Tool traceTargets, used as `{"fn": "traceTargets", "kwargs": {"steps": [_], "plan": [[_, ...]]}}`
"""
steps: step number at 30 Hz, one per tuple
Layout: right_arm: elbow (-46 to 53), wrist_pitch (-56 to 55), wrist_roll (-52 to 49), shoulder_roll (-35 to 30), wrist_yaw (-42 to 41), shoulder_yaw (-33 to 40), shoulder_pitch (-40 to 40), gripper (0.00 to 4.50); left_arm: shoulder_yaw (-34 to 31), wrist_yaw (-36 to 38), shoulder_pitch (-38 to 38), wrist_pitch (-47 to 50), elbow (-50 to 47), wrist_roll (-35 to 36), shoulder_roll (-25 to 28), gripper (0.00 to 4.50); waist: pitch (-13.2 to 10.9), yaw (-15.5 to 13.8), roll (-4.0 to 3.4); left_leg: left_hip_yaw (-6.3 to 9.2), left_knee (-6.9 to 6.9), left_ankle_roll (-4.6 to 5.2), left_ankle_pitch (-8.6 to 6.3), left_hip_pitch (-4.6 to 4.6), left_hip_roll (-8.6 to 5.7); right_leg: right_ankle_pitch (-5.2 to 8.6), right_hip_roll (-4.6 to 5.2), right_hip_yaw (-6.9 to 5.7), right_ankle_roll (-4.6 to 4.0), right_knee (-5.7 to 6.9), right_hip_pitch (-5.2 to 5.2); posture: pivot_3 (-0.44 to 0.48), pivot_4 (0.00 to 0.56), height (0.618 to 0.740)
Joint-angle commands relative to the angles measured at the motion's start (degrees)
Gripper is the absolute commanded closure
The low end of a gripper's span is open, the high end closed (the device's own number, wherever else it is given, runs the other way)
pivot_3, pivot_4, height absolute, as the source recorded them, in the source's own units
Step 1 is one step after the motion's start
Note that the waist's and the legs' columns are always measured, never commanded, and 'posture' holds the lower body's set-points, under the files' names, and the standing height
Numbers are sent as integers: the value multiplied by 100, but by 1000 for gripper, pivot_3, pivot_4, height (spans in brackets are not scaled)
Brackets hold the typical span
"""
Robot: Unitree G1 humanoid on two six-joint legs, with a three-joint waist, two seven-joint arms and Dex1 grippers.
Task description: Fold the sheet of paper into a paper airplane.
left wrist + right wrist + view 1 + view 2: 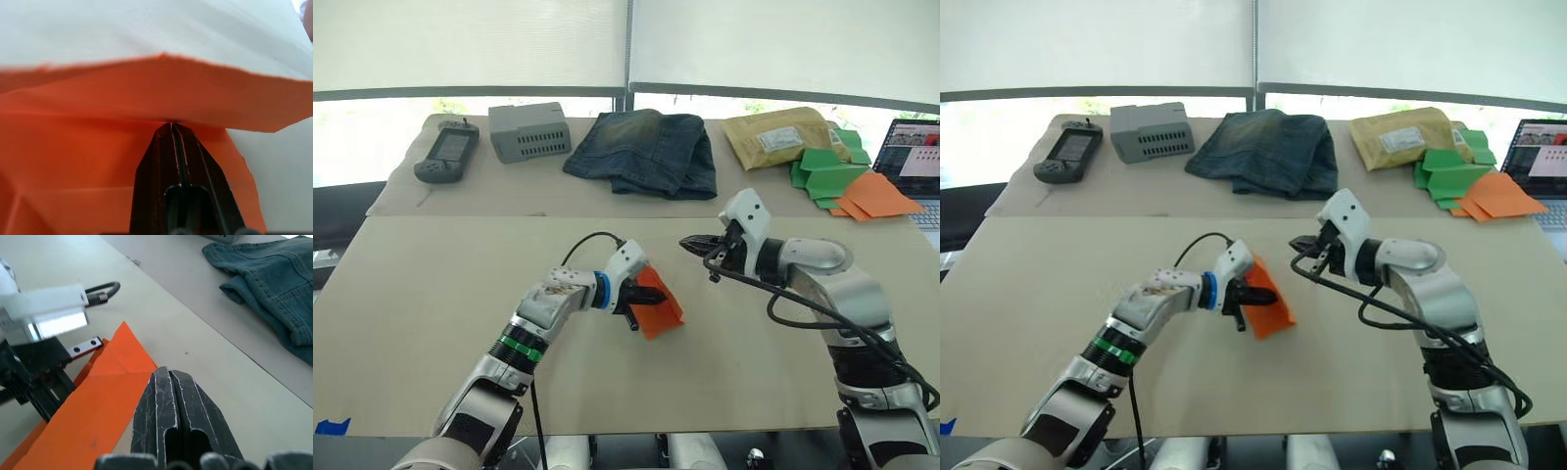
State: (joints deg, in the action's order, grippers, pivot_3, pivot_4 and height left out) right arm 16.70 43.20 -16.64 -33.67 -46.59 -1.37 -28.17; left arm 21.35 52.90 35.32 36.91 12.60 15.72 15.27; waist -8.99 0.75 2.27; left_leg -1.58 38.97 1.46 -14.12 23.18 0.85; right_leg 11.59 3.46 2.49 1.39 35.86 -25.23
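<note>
Now the left gripper (631, 305) pinches the sheet of paper (660, 305) tight and holds it up over the middle of the table (431, 294) — it is half folded. Just beside it, the right gripper (690, 242) is closed and empty — next it probably must press a fold.

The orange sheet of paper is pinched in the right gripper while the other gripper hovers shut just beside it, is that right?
Not quite: the arms are swapped. The left gripper is shut on the sheet of paper, as the left eye view shows, and the left wrist view has its fingers closed on the orange fold. The right gripper hovers shut just beside it.
</note>
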Motion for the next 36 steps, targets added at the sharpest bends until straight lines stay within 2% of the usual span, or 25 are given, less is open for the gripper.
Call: {"fn": "traceTargets", "kwargs": {"steps": [1, 7, 10, 17, 22, 29, 33, 36], "plan": [[719, 258, -286, -162, 143, 321, 35, 4459, 111, 104, 66, -239, 182, -144, -142, 4500, 0, 0, 0, 1, 0, 0, 0, 0, 1, 0, 0, 0, 0, 0, 0, 0, 150, 722], [1970, 803, -908, -635, -169, 66, 514, 4459, 96, 164, 145, -366, 472, -250, -337, 4500, 0, -44, 0, 5, 4, 0, 0, -1, -1, 10, 1, -2, 19, -2, 7, 0, 150, 722], [2077, 859, -783, -584, 124, -296, 696, 4459, 51, 197, 182, -378, 529, -287, -377, 4500, 0, -42, 0, 8, 6, 1, 0, -2, 0, 13, 1, -2, 26, -5, 11, 0, 150, 722], [956, 253, 495, -715, 792, -1212, 608, 4459, -7, 199, 183, -348, 514, -299, -405, 4500, 0, -45, 0, 2, 28, 9, 6, -2, -2, 11, 2, 3, 52, -2, 15, 0, 150, 722], [143, -122, 864, -645, 758, -1473, 599, 4459, -77, 163, 70, -270, 328, -268, -304, 4500, 0, -41, 0, -1, 28, 9, 6, 1, -1, 9, -1, 3, 47, -1, 13, 0, 150, 722], [-517, -357, 1126, -312, 727, -1799, 589, 4459, -276, 57, -72, -281, 178, -235, -187, 4500, 0, 31, 0, 3, 28, 9, 6, -6, 3, 2, -5, 5, 38, 1, 16, 0, 150, 722], [-692, -405, 1200, -203, 645, -1797, 560, 4459, -444, -47, -201, -179, -72, -157, -93, 4500, 0, 42, 0, 3, 28, 10, 6, -41, 8, 4, -10, 5, 41, 6, 43, 0, 150, 722], [-693, -471, 834, 30, 556, -1331, 332, 4459, -606, -99, -343, -67, -390, -75, 51, 4500, -1, 60, 2, 4, 28, 11, 7, -69, 11, 3, -13, 5, 40, 8, 67, 0, 150, 722]]}}
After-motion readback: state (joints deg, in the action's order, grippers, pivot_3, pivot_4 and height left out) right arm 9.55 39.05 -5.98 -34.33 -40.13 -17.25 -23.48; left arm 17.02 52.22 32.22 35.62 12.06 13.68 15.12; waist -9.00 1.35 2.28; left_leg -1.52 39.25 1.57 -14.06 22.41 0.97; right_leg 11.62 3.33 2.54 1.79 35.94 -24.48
